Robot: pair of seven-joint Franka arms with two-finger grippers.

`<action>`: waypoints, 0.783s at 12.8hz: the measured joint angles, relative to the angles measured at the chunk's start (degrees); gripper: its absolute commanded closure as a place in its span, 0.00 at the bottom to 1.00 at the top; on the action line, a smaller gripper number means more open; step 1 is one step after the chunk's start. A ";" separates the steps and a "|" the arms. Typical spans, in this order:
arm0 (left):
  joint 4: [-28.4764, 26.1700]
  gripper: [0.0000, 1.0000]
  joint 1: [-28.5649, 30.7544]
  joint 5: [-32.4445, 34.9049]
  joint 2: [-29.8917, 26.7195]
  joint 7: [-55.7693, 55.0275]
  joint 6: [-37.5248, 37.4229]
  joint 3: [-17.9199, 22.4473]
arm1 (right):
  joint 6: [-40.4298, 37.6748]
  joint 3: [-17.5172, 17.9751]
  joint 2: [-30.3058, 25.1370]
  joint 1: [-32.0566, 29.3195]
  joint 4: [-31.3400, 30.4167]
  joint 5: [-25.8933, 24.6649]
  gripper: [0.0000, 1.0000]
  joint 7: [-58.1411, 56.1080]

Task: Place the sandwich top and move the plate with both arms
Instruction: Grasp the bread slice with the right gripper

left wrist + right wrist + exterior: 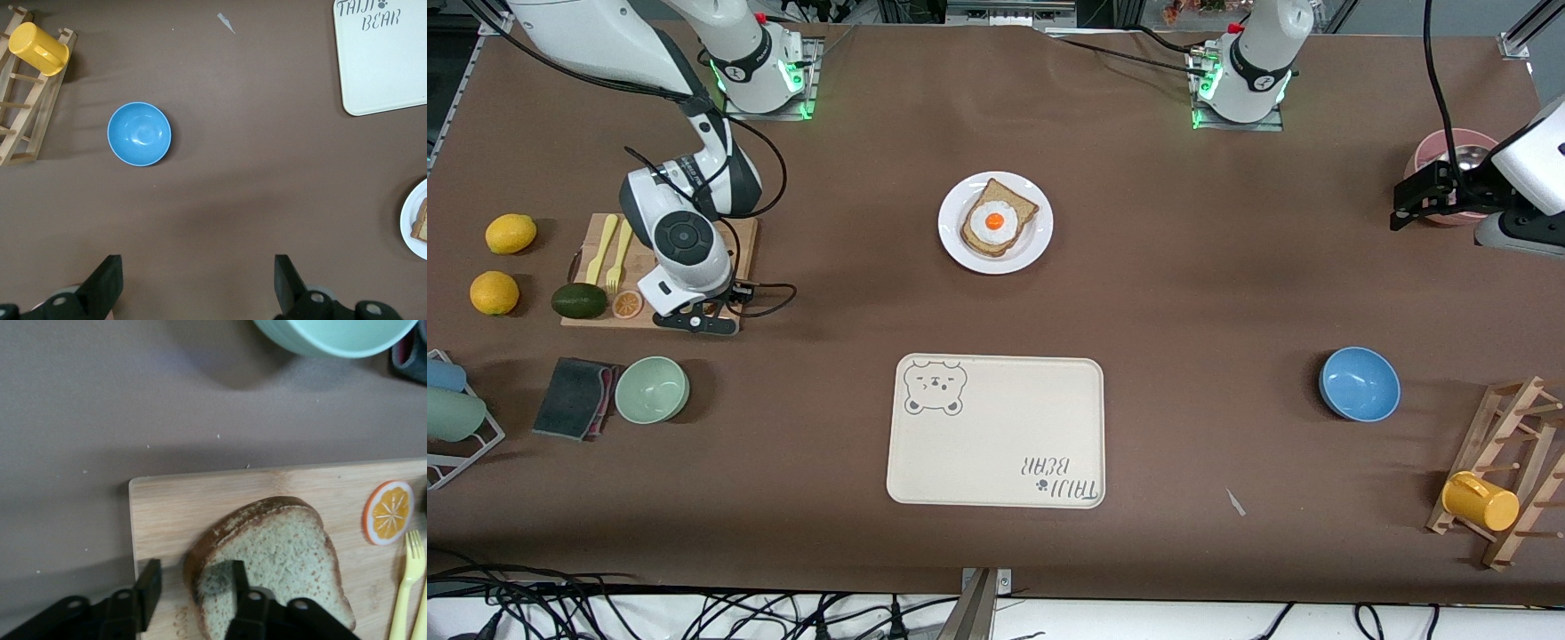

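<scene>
- Sandwich top (273,570): 1 flat slice of speckled tan bread with a dark crust, lying on the wooden cutting board (220,500) at the right arm's end of the table. In the right wrist view its domed end points toward the board edge that faces the green bowl (333,335); its long axis runs from that dome back under the gripper.
- Right gripper (193,590): low over the board, jaws partly closed astride the slice's crust edge, 1 finger (239,583) on the bread's face, the other (148,587) outside the crust on bare wood. Whether the slice is actually gripped cannot be told.
- Board contents: 1 orange slice (388,511) and yellow fork (408,583) beside the bread; an avocado (579,300) at the board's corner.
- Plate (996,222): white, round, mid-table between the 2 arm bases; carries a 2nd bread slice (1018,206) topped by a fried egg (994,222).
- Cream bear tray (996,431): nearer the front camera than the plate.
- Left gripper (199,287): waits aloft at the left arm's end, by a pink bowl (1449,147), fingers spread wide, holding nothing.
- Blue bowl (1359,383), wooden rack (1516,462) with yellow cup (1480,501): left arm's end.
- 2 lemons (511,234): beside the board.
</scene>
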 measured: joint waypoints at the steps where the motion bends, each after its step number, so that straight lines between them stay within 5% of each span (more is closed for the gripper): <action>1: 0.00 0.00 0.05 0.00 0.00 -0.02 0.00 0.08 | -0.06 -0.13 0.02 -0.01 0.01 -0.47 1.00 0.32; 10: 1.05 0.00 0.40 0.00 -0.07 -0.12 0.14 0.11 | -0.53 -0.23 -0.06 0.01 0.50 -0.60 1.00 0.58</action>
